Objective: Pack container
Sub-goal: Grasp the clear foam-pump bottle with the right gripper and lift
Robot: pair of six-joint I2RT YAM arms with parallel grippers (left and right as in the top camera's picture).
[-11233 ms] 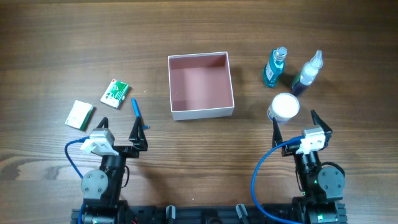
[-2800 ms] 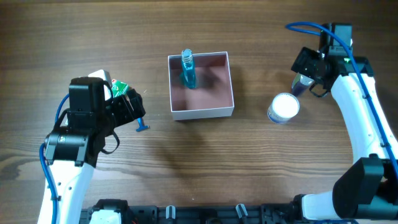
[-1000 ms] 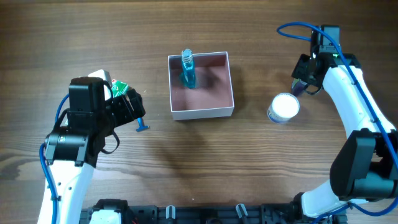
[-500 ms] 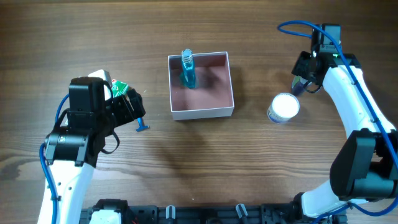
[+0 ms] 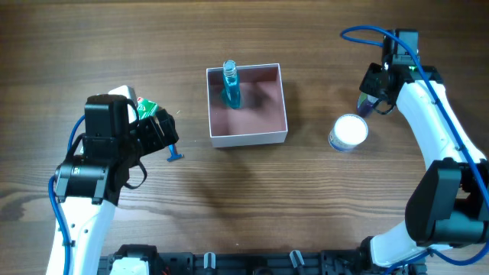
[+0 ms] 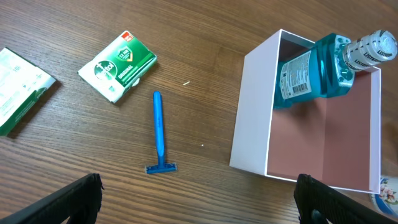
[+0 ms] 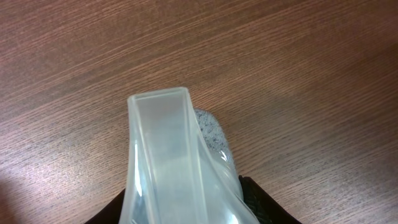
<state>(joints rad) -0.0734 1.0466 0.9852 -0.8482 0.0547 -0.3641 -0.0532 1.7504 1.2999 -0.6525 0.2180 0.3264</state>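
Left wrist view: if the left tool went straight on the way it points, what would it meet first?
Probably bare table, in the gap between the blue razor and the container's white wall. The open left tool frames that gap; depth is unclear, so this is a guess.

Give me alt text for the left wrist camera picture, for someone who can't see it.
A square white box with a dusty pink inside holds a white-capped bottle of blue liquid at its far end. Left of it on the wooden table lie a blue plastic razor and two green-and-white packets.
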